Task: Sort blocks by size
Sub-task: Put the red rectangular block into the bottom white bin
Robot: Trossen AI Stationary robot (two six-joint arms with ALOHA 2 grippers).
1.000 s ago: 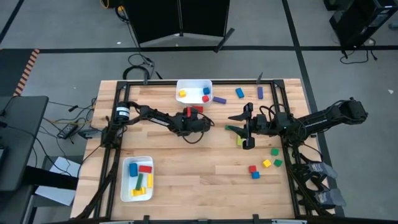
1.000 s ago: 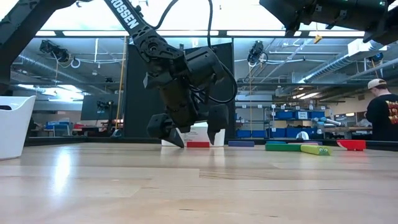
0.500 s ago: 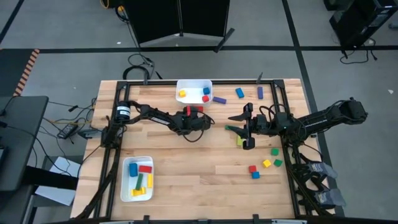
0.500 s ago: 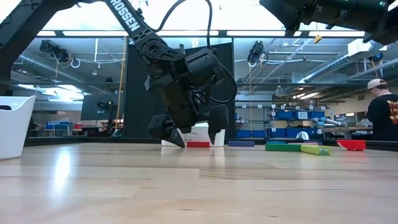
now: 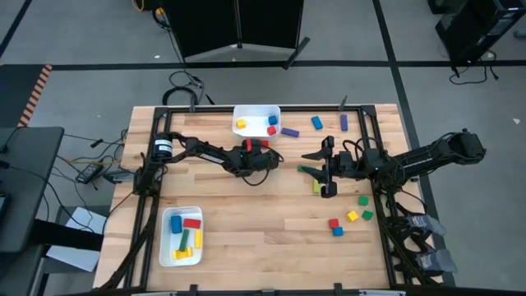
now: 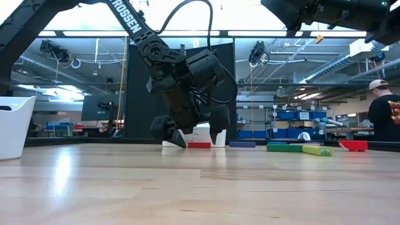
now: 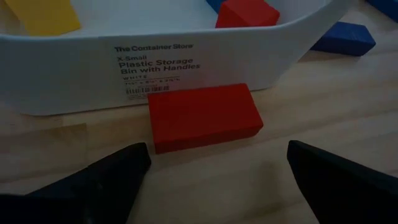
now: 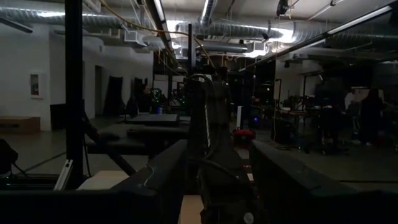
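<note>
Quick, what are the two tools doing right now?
Left tool: open, empty, at the red bar.
Right tool: raised above the table; how far open, and whether moving, cannot be told.

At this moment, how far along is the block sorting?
Partly done. The white tray at the table's near-left corner holds several blocks, and the white plastic bin at the far edge holds three. In hand: the left tool, open, straddles the red rectangular bar lying beside that bin. Left: that bar and about ten loose blocks on the right side, where the right tool waits.
</note>
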